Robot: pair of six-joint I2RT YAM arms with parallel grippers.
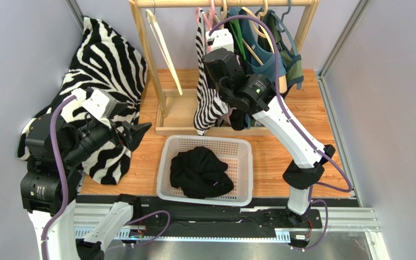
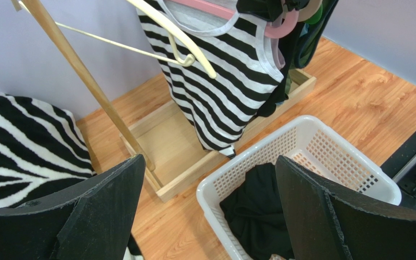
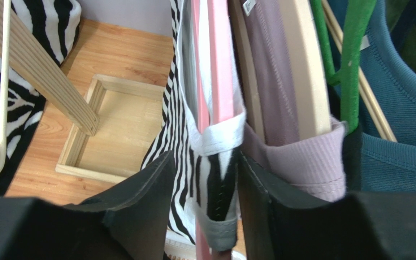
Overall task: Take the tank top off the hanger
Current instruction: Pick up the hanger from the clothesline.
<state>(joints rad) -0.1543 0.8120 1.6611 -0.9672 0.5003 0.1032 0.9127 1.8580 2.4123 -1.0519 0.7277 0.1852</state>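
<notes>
A black-and-white striped tank top (image 1: 207,103) hangs on a pink hanger (image 1: 205,19) at the left of the garments on the wooden rack. It also shows in the left wrist view (image 2: 221,81). My right gripper (image 1: 224,86) is up at the rack. In the right wrist view its jaws (image 3: 205,162) stand open on either side of the top's shoulder strap (image 3: 215,138) and the pink hanger arm (image 3: 218,65); the right finger touches the strap, the left stands off. My left gripper (image 1: 134,132) is open and empty, raised at the left (image 2: 210,168).
A white basket (image 1: 164,162) with a black garment (image 1: 199,173) sits in front of the rack base (image 1: 180,108). A zebra cloth (image 1: 107,59) lies at the left. An empty cream hanger (image 1: 161,43) and teal, lilac and green garments (image 1: 272,59) hang on the rack.
</notes>
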